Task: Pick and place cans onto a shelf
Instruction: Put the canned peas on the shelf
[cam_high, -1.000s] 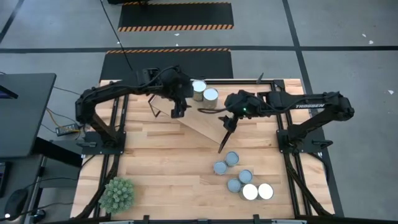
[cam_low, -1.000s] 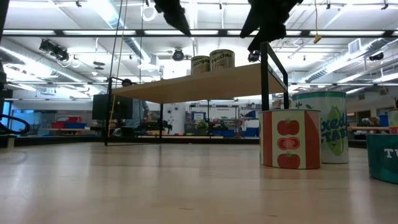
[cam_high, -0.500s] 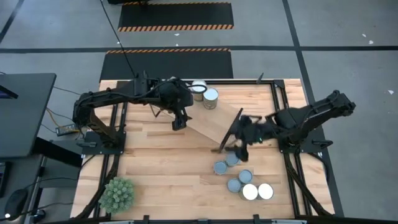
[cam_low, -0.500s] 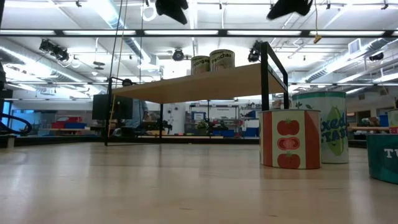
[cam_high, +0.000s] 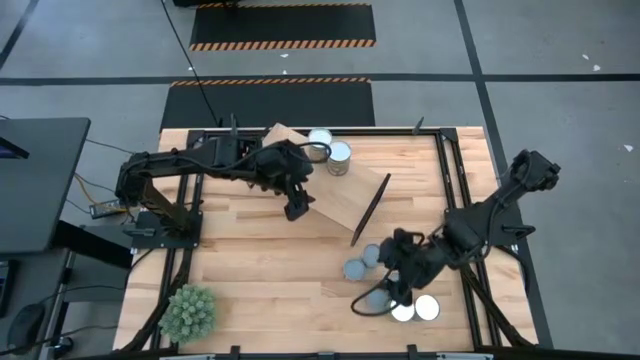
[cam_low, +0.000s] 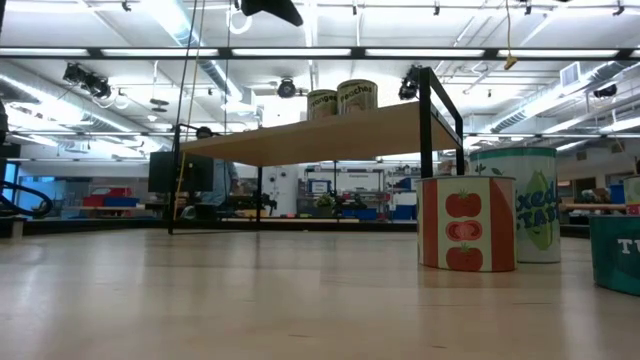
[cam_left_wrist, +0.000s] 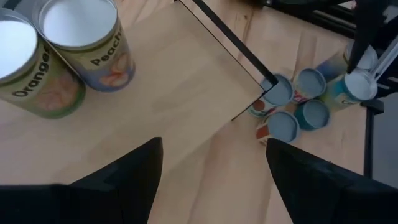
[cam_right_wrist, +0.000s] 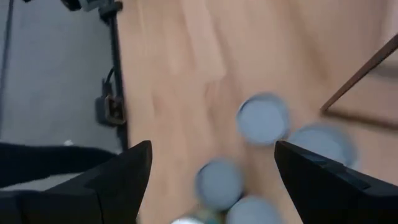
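Observation:
The shelf (cam_high: 335, 190), a light-wood board on thin black legs, stands skewed at the far middle of the table. Two cans (cam_high: 320, 143) (cam_high: 340, 157) stand upright on its far end, labelled Orange (cam_left_wrist: 22, 71) and Peach (cam_left_wrist: 87, 40). Several more cans (cam_high: 355, 269) stand grouped on the tabletop at the near right. My left gripper (cam_high: 297, 208) hangs open above the shelf's left part, holding nothing (cam_left_wrist: 213, 146). My right gripper (cam_high: 378, 297) hovers open over the group of cans, touching none (cam_right_wrist: 211, 149).
A spiky green plant ball (cam_high: 188, 312) sits at the near left corner. The low view shows a tomato-labelled can (cam_low: 466, 222) and two others close to the camera on the right. Bare tabletop (cam_high: 260, 260) lies between the shelf and the near edge.
My right gripper has swung from above the shelf's right end toward the table's near edge and a little down, ending over the group of cans. My left gripper has drifted toward the near edge over the shelf and rolled about its own axis. Both stay open.

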